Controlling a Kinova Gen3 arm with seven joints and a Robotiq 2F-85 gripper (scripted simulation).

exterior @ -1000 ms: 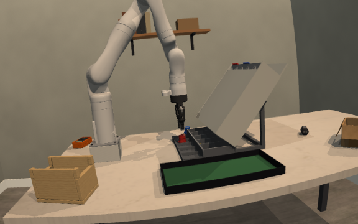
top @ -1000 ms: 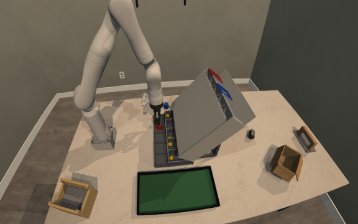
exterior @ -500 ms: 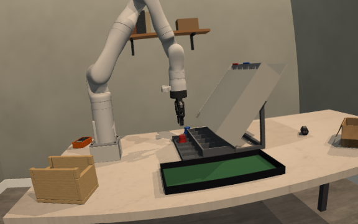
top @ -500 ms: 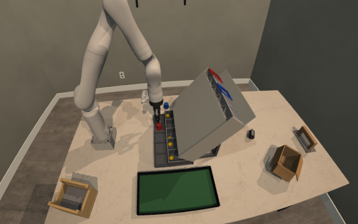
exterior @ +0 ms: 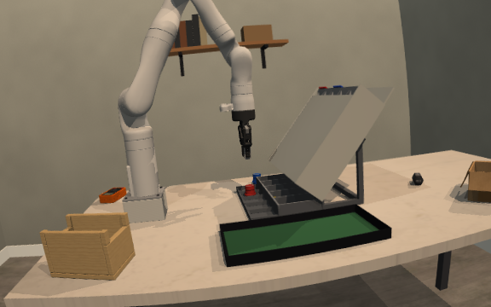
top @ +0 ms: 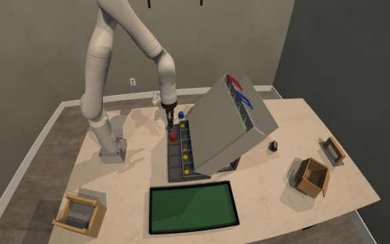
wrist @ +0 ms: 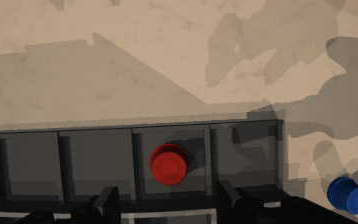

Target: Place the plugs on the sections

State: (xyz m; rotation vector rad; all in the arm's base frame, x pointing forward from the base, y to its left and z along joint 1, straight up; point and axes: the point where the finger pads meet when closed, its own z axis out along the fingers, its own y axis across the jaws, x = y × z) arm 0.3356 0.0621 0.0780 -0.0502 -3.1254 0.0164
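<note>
The red plug (top: 173,137) (exterior: 250,190) (wrist: 169,165) stands upright in the flat left part of the second section from the far end of the dark tray (top: 175,173) (wrist: 96,165). The blue plug (top: 181,115) (exterior: 257,178) (wrist: 349,195) stands on the table just beyond the tray's far end. My gripper (top: 170,129) (exterior: 246,157) (wrist: 167,200) is partly open and empty, above the tray and higher than the red plug. Yellow marbles (top: 185,156) (top: 186,171) (top: 182,125) lie in the right compartments. The red-banded funnel (top: 234,82) and blue-banded funnel (top: 244,99) top the slanted cover (top: 215,125); their pipes are hidden.
The cover leans over the tray's right side. A green tray (top: 191,207) (exterior: 297,234) lies in front. A wooden box (top: 83,217) (exterior: 88,251) is at front left, a cardboard box (top: 311,177) (exterior: 486,183) at right, a small dark object (top: 273,146) (exterior: 417,178) between cover and cardboard box.
</note>
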